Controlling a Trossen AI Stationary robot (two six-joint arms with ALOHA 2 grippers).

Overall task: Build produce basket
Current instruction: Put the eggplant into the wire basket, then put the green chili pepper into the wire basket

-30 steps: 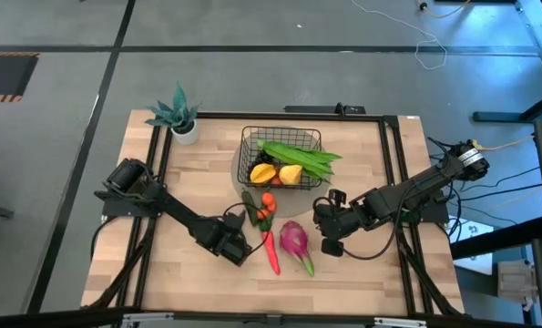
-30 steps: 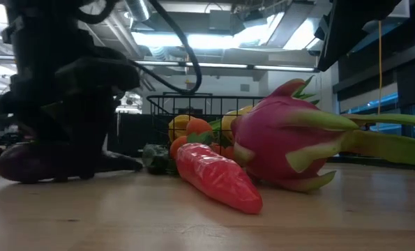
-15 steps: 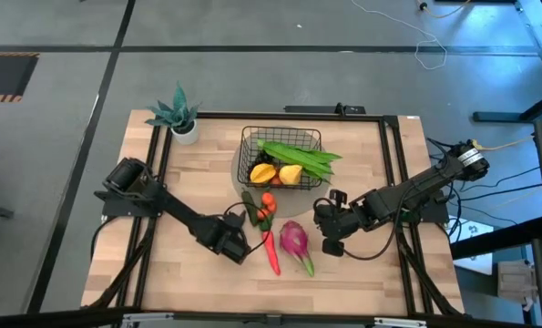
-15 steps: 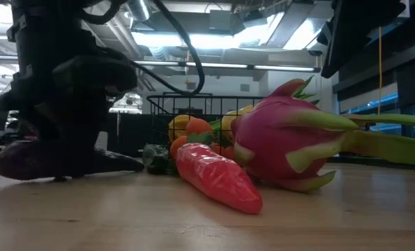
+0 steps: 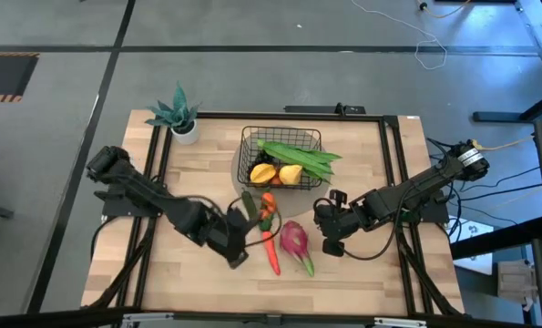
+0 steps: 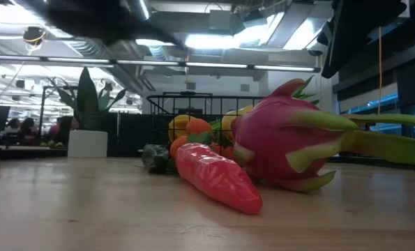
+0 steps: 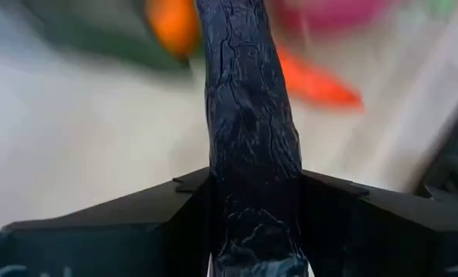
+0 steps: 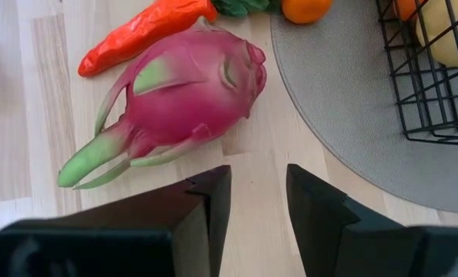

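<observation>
baskets: 1 (image 5: 281,156) | carrots: 1 (image 5: 271,252) | dragon fruits: 1 (image 5: 294,240) | potted plants: 1 (image 5: 180,116)

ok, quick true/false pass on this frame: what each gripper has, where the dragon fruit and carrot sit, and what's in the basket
1. The left gripper is shut on the eggplant. True.
2. The dragon fruit is inside the basket. False: it lies on the table, in front of the right gripper.
3. The right gripper holds the carrot. False: it is open and holds nothing; the carrot lies on the table beside the dragon fruit.
4. The green bean pods lie in the basket. True.
5. The basket is empty. False: it holds the bean pods and yellow and orange fruit.
</observation>
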